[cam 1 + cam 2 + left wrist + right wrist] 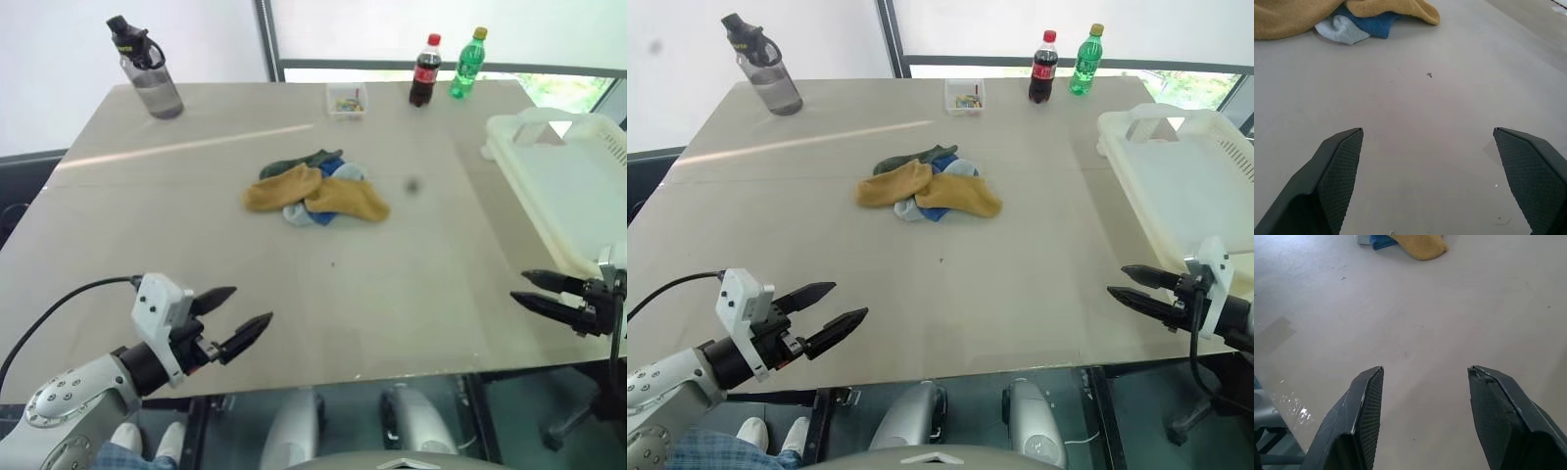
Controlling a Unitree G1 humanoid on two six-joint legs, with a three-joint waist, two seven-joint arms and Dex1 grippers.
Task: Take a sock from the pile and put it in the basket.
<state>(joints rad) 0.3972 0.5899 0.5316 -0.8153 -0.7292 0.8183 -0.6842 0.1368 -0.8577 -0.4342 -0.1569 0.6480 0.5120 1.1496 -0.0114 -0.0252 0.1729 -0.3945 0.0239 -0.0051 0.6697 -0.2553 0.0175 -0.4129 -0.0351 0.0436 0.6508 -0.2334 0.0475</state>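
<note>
The pile (315, 188) lies in the middle of the table, a loose heap with two mustard-yellow socks on top of blue, dark green and pale ones. One yellow sock (283, 188) lies on its left, the other (349, 199) on its right. The white basket (549, 176) stands at the table's right edge. My left gripper (243, 316) hovers open over the near left of the table, well short of the pile. My right gripper (524, 290) is open near the front right corner, just below the basket. Both hold nothing. The left wrist view shows the pile's near edge (1352, 22).
A grey water bottle (149, 70) stands at the far left corner. A small clear box (347, 100), a cola bottle (424, 71) and a green bottle (467, 64) line the far edge. Bare tabletop (333, 284) lies between my grippers and the pile.
</note>
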